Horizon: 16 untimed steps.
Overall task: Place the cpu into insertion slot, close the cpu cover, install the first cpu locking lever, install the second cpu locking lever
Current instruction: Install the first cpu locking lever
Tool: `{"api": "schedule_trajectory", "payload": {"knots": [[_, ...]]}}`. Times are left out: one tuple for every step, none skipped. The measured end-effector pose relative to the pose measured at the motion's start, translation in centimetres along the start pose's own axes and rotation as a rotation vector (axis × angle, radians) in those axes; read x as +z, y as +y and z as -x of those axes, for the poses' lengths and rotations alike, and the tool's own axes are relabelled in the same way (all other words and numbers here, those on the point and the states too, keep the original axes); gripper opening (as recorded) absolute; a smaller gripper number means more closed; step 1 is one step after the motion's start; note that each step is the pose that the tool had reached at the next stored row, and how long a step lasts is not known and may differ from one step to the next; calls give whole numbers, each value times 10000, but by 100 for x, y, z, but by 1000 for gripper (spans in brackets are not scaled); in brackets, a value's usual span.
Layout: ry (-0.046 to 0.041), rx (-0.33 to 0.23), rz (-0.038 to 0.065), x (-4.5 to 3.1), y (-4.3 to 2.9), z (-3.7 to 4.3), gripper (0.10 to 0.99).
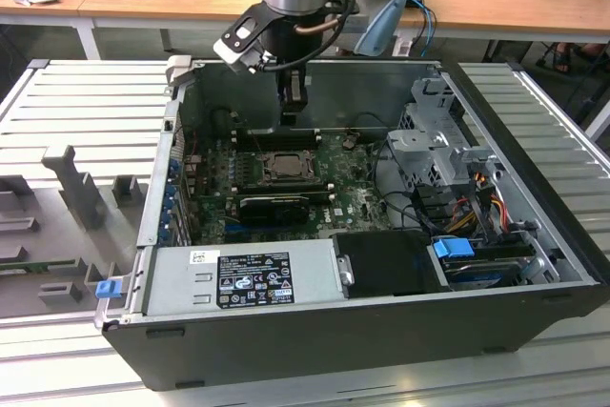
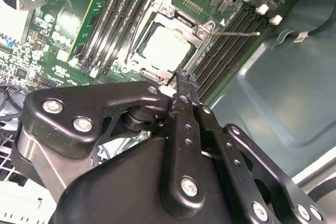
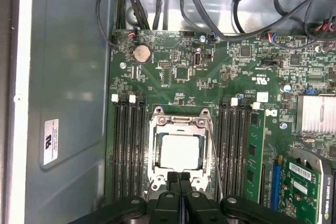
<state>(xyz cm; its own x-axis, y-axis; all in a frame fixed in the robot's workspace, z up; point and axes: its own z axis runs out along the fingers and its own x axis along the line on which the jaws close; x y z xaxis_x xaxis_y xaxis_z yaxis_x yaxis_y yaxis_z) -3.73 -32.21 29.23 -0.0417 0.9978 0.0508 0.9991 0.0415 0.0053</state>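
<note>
With fingers pressed together, the end effector [image 3: 179, 179] is hanging over the near edge of the cpu cover [image 3: 181, 121], just beside the cpu [image 3: 180, 151].

We find open room straight above the insertion slot [image 3: 181, 120], where the gripper [image 3: 179, 179] hangs with fingers together. Memory slots [image 3: 128, 145] hem it on two sides; cables [image 3: 135, 3] crowd one board edge, perhaps clear of the approach.

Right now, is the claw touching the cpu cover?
Cannot tell. In the first wrist view the claw overlaps an edge of the cpu cover, but neither contact nor a gap shows plainly.
</note>
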Motion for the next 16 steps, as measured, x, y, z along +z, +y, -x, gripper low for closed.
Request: {"api": "schedule_trajectory", "payload": {"knots": [[2,-8,0,0,0,0,106],[3,-44,-1,0,0,0,106],[2,-164,-8,-1,0,0,106],[2,-298,-16,-2,0,0,106],[2,-454,-24,-2,0,0,106],[1,-528,-28,-2,0,0,106],[2,-594,-31,-2,0,0,106],[3,-694,-36,-2,0,0,106],[4,-791,-41,-2,0,0,106],[5,-852,-44,-2,0,0,106],[5,-897,-46,-2,0,0,106],[5,-953,-49,-2,0,0,106],[6,-1019,-52,-1,0,0,106],[6,-1094,-56,-2,0,0,106],[6,-1168,-60,-2,0,0,106],[7,-1281,-66,-2,0,0,106]]}}
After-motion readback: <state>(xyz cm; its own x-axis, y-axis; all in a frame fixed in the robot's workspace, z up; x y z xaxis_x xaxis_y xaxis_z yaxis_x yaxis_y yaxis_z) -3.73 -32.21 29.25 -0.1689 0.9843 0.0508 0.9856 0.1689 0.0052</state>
